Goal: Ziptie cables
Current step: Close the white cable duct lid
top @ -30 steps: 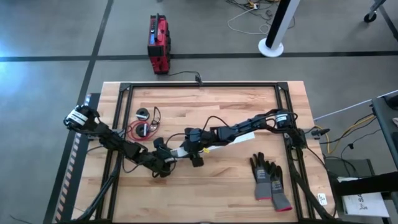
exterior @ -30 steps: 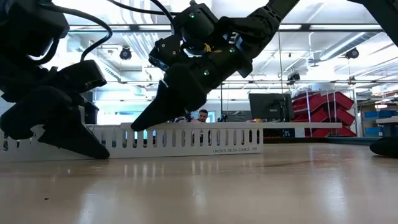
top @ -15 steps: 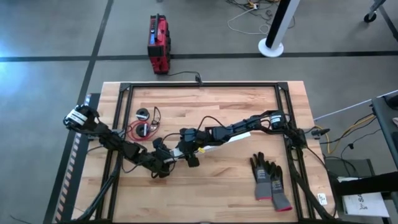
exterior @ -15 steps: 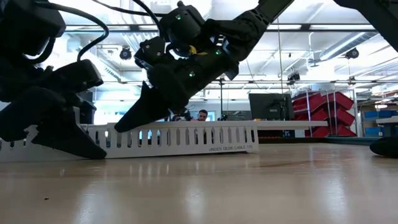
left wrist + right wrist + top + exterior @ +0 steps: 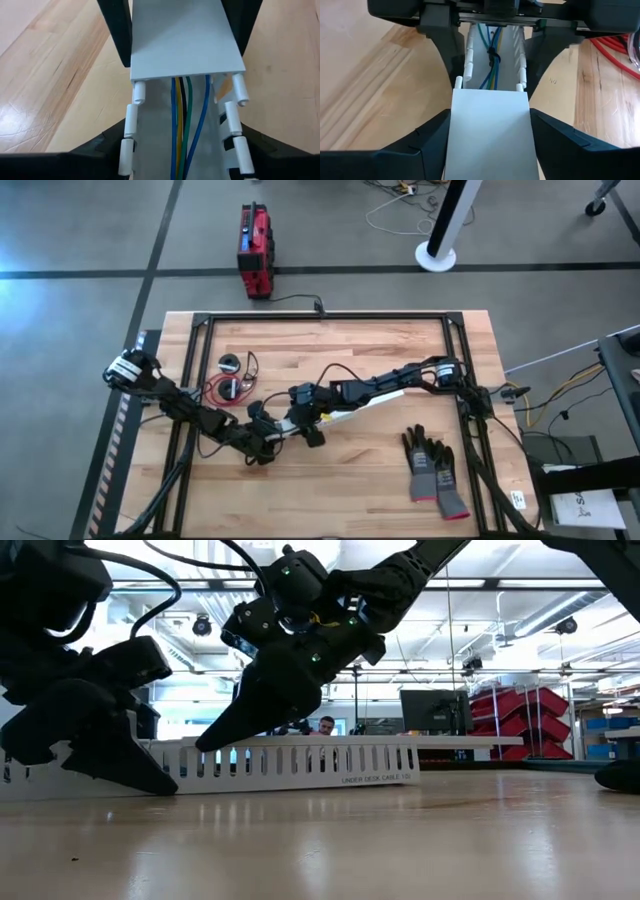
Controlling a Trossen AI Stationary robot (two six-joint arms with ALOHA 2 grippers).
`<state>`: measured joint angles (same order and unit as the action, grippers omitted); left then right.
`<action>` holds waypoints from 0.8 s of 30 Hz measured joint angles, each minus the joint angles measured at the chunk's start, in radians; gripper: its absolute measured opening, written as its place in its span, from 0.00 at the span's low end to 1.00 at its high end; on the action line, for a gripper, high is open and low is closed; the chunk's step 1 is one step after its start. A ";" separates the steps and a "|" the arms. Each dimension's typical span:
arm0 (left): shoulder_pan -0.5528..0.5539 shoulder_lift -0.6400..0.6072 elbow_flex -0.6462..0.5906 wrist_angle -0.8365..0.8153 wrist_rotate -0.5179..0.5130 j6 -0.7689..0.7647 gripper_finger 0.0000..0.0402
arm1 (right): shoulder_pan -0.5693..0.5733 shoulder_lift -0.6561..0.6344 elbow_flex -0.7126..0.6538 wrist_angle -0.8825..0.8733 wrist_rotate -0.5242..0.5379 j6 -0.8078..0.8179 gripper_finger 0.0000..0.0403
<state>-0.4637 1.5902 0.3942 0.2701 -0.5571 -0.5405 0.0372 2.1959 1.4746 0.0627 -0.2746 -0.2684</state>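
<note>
Both wrist views show coloured wires (image 5: 184, 125) inside white slotted strip (image 5: 185, 40); both tools clamped on it.

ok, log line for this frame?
left pincer: straddling white slotted tray | right pincer: straddling tray cover | coloured wires: inside tray
</note>
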 joint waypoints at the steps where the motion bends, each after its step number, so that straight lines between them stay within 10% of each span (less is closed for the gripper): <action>1: 0.000 0.000 0.000 -0.001 0.000 -0.001 0.56 | 0.000 0.000 0.000 -0.007 -0.007 -0.007 0.57; 24: 0.041 0.000 0.008 0.072 0.006 0.102 0.57 | 0.005 0.028 -0.010 0.140 0.072 0.084 0.56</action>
<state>-0.4222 1.5898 0.4025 0.3422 -0.5510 -0.4382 0.0422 2.2236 1.4651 0.2023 -0.2022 -0.1847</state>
